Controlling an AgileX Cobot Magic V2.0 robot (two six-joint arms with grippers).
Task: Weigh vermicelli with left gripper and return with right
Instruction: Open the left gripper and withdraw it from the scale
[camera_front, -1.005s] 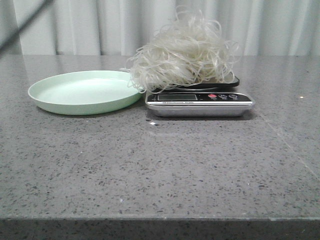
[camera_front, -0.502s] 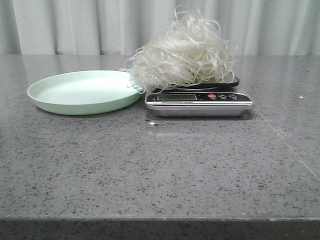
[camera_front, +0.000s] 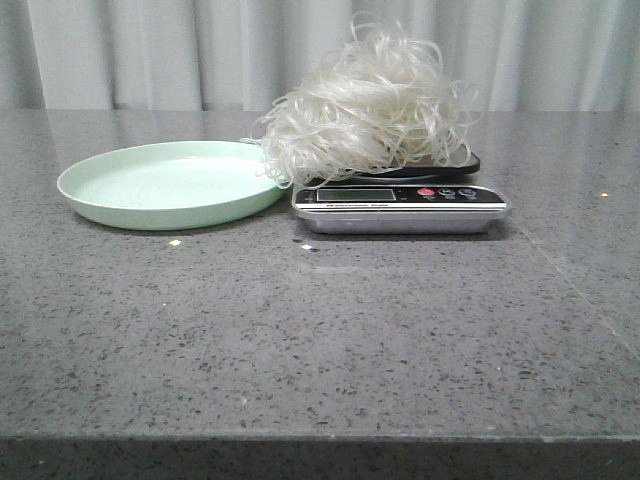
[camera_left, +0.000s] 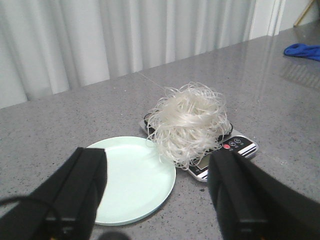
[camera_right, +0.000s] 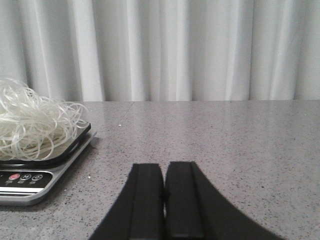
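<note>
The vermicelli (camera_front: 370, 105) is a fluffy white mound on the platform of a silver and black kitchen scale (camera_front: 400, 208). Some strands hang over the rim of the pale green plate (camera_front: 165, 185), which is bare and stands to the scale's left. Neither gripper shows in the front view. In the left wrist view my left gripper (camera_left: 159, 156) is open wide and empty, held back above the plate (camera_left: 130, 185) and the vermicelli (camera_left: 190, 120). In the right wrist view my right gripper (camera_right: 164, 169) is shut and empty, low over the table to the right of the scale (camera_right: 30, 182).
The grey speckled table (camera_front: 330, 330) runs to a white curtain at the back. A small pale speck (camera_front: 175, 242) lies in front of the plate. A blue cloth (camera_left: 302, 50) lies far off on the table in the left wrist view.
A dark blurred shape at the front view's top left a second ago is gone. A pale speck now lies on the table in front of the plate. The vermicelli has not moved.
</note>
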